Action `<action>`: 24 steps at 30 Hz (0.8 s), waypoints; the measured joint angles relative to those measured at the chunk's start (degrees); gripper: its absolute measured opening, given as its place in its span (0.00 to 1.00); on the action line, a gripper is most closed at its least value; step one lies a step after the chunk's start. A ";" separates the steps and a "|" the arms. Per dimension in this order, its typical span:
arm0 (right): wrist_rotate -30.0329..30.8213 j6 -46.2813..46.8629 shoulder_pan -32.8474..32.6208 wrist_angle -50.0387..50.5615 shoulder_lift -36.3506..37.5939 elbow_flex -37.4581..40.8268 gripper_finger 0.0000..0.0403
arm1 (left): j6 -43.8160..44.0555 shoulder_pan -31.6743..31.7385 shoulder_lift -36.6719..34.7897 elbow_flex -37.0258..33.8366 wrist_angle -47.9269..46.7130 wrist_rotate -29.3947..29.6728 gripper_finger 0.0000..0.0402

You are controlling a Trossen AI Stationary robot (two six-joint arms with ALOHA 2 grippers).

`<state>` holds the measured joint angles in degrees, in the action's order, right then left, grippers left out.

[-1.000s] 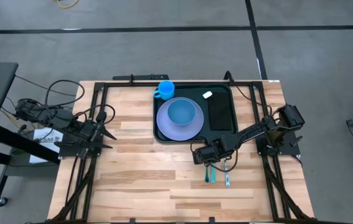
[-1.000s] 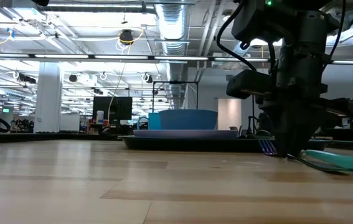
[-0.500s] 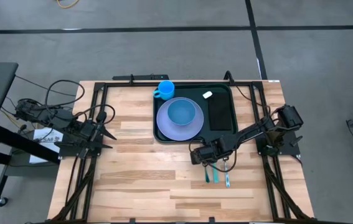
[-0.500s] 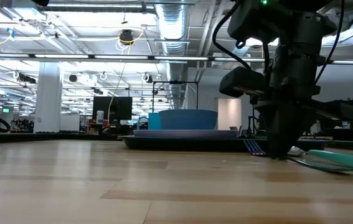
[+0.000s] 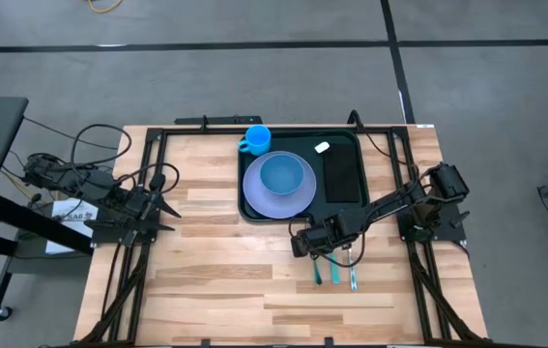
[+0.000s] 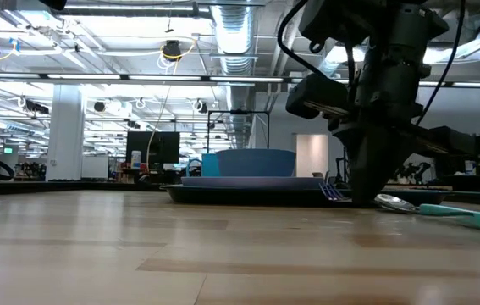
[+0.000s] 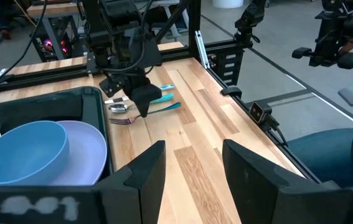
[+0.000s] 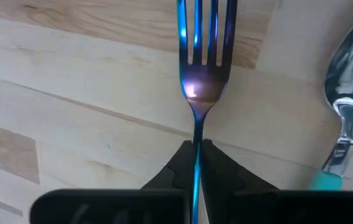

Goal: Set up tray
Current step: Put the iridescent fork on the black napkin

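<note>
Fork [image 8: 198,81] clamped in right end effector [image 8: 195,163] | near tray [image 5: 351,208] edge | left end effector [image 7: 192,165] apart

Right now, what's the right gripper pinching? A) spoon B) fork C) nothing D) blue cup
B: in the right wrist view the right gripper is shut on the neck of the fork, while the spoon lies apart on the wooden table.

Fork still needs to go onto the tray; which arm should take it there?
The right. Its claw is shut on the fork just below the tray. The left claw waits open at the table's far left edge.
</note>
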<state>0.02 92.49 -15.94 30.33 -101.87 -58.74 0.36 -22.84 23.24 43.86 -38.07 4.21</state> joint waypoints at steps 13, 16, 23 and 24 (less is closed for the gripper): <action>-2.96 -4.88 2.20 12.36 0.20 -4.94 0.01 | 0.04 -0.01 0.00 0.00 0.01 0.02 0.37; -2.98 -7.32 3.32 15.88 0.20 -6.60 0.01 | 0.04 -0.01 0.00 0.00 0.01 0.02 0.37; -3.04 -11.31 6.60 21.61 1.05 -8.75 0.01 | 0.32 0.01 0.00 0.00 -0.07 0.02 0.37; -3.04 -11.53 7.07 21.65 1.43 -8.80 0.00 | 0.44 -0.01 0.00 0.00 -0.20 0.00 0.37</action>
<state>-3.02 80.95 -8.88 51.98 -100.44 -67.53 0.81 -22.85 23.24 43.86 -38.27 4.21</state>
